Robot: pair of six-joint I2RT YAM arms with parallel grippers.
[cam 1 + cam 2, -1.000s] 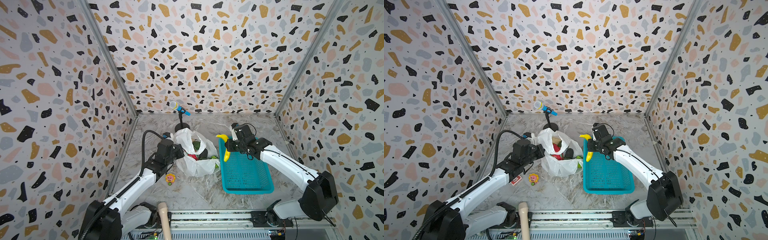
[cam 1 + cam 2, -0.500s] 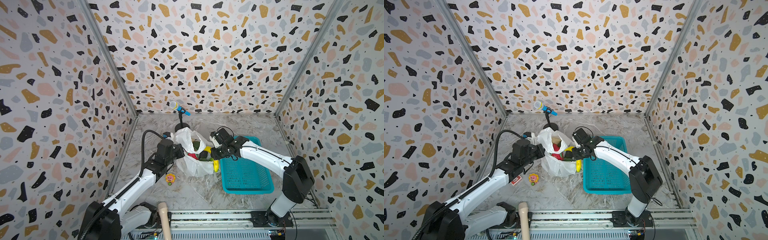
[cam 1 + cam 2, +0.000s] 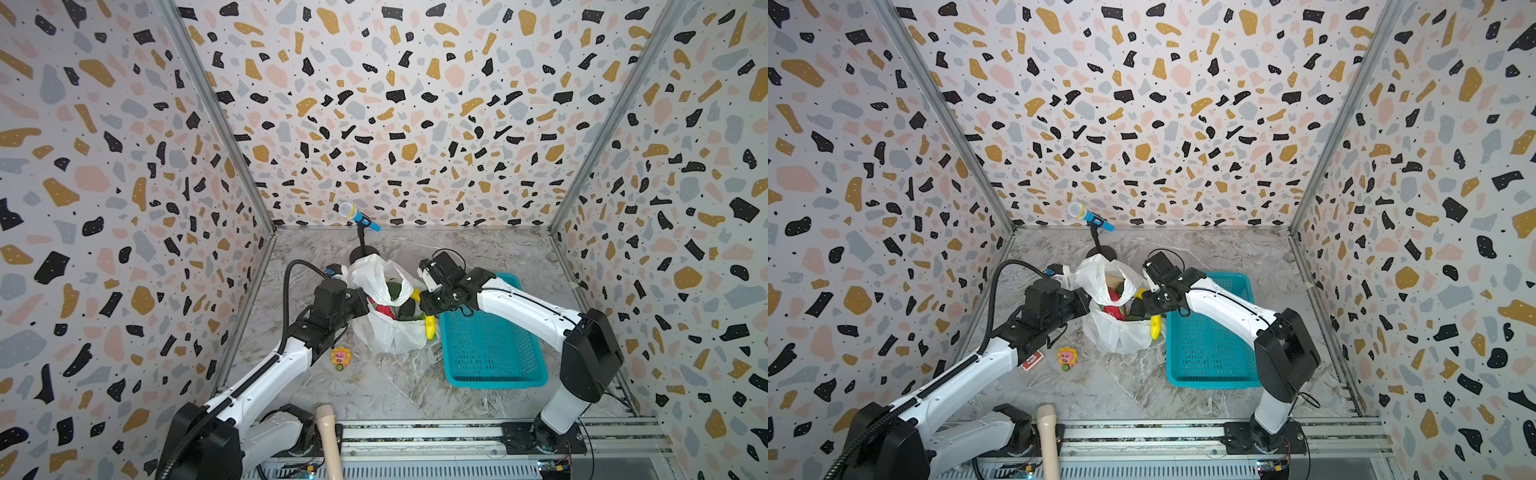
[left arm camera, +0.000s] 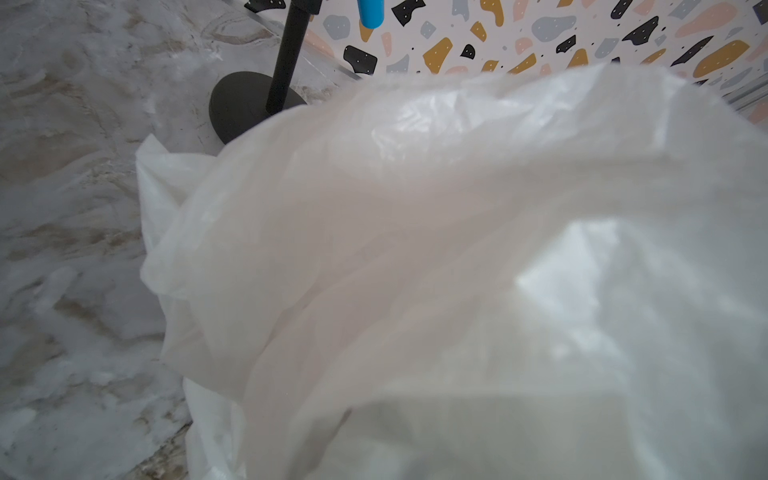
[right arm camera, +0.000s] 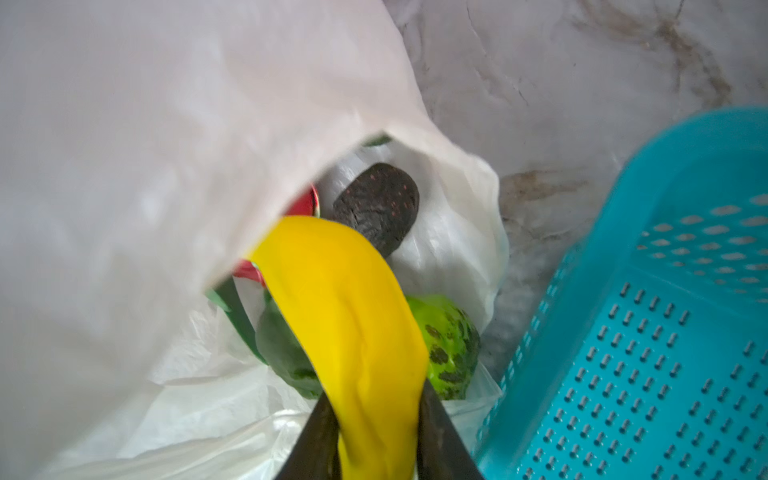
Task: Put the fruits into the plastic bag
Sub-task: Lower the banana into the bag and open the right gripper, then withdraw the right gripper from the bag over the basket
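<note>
Your right end effector [image 5: 376,390] pinched the curved yellow toy banana [image 5: 345,299] at the mouth of the crinkly white plastic carrier bag [image 3: 386,332] on the marble-patterned tabletop [image 3: 395,390], while your left end effector [image 3: 365,300], pressed together, gripped the bag's rim.

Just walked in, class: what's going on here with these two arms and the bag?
The left tool is shut on the edge of the plastic bag, holding its mouth up. The right tool grips a yellow banana and pokes its far end into the opening. A dark brown fruit and a bumpy green fruit already lie inside. The teal basket stands beside the bag.
</note>
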